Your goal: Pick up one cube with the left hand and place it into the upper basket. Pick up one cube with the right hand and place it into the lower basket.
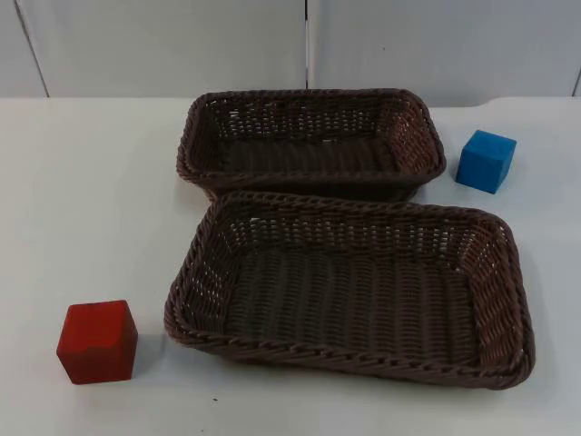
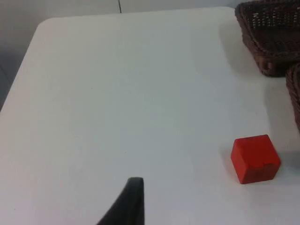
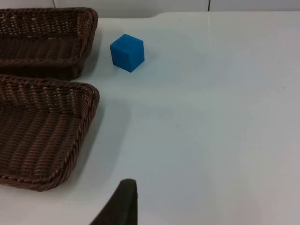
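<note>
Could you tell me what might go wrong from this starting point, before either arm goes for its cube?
1. The blue cube sits beside the upper basket but belongs in the lower basket; the right arm could drop it in the nearer, wrong one.
2. The red cube lies by the lower basket, so the left arm faces the mirrored mix-up.
3. The baskets touch or overlap, so bumping one rim may shift both.

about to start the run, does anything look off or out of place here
Nothing stands out. Both baskets, upper basket and lower basket, sit upright and hold nothing. The red cube and blue cube rest on the table, apart from the baskets.
</note>
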Tool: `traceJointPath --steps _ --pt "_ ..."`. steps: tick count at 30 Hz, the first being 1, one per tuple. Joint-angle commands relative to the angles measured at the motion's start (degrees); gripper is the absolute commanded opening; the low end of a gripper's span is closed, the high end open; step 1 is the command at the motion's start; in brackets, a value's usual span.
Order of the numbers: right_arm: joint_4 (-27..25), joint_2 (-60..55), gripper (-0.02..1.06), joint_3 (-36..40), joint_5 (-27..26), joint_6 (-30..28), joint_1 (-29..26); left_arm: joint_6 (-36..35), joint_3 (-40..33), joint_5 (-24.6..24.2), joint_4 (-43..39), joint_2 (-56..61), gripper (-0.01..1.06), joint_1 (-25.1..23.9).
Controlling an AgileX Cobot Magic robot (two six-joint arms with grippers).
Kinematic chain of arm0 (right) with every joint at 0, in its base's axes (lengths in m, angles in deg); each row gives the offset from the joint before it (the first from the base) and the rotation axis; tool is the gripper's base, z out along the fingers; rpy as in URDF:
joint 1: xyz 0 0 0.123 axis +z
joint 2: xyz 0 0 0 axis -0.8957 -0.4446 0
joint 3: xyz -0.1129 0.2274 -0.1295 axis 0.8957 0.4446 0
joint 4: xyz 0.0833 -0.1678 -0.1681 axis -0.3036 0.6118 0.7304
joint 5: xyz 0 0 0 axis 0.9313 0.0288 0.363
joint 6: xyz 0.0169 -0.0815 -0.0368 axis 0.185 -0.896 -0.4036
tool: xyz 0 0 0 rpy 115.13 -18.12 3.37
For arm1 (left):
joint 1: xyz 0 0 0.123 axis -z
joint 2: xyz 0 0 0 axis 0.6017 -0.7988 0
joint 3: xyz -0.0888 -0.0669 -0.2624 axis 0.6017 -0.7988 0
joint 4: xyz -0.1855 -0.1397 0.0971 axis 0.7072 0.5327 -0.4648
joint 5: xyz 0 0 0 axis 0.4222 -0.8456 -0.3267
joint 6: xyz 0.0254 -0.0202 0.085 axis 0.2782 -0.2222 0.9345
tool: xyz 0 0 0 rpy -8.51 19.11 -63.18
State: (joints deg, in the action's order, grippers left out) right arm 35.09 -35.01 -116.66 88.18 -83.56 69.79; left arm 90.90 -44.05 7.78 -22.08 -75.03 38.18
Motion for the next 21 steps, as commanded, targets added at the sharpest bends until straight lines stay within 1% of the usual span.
traceJointPath --steps 1,2,6,7,12,15,19,21 --pt "-0.3 0.2 1.05 0.3 -0.4 -0.3 -0.3 0.1 0.7 0.8 0.8 -0.3 1.05 -0.2" --pt "-0.3 0.2 1.05 0.3 -0.4 -0.3 -0.3 0.1 0.7 0.8 0.8 -0.3 1.05 -0.2" --pt "-0.3 0.2 1.05 0.3 -0.4 -0.3 -0.3 0.1 2.8 3.6 1.5 -3.3 1.05 -0.2" --pt "-0.3 0.2 1.05 0.3 -0.4 -0.3 -0.3 0.1 2.8 3.6 1.5 -3.3 1.05 -0.2" --pt "-0.3 0.2 1.05 0.3 -0.4 -0.3 -0.3 0.1 3.4 6.9 1.8 -6.3 1.05 -0.2" --pt "-0.3 0.2 1.05 0.3 -0.4 -0.3 -0.3 0.1 3.4 7.5 1.9 -7.1 1.05 -0.2" --pt "-0.3 0.2 1.05 0.3 -0.4 -0.3 -0.3 0.1 3.4 8.8 3.5 -7.9 1.05 -0.2" --pt "-0.3 0.2 1.05 0.3 -0.4 -0.3 -0.3 1.5 3.4 10.0 5.4 -8.8 1.05 -0.2"
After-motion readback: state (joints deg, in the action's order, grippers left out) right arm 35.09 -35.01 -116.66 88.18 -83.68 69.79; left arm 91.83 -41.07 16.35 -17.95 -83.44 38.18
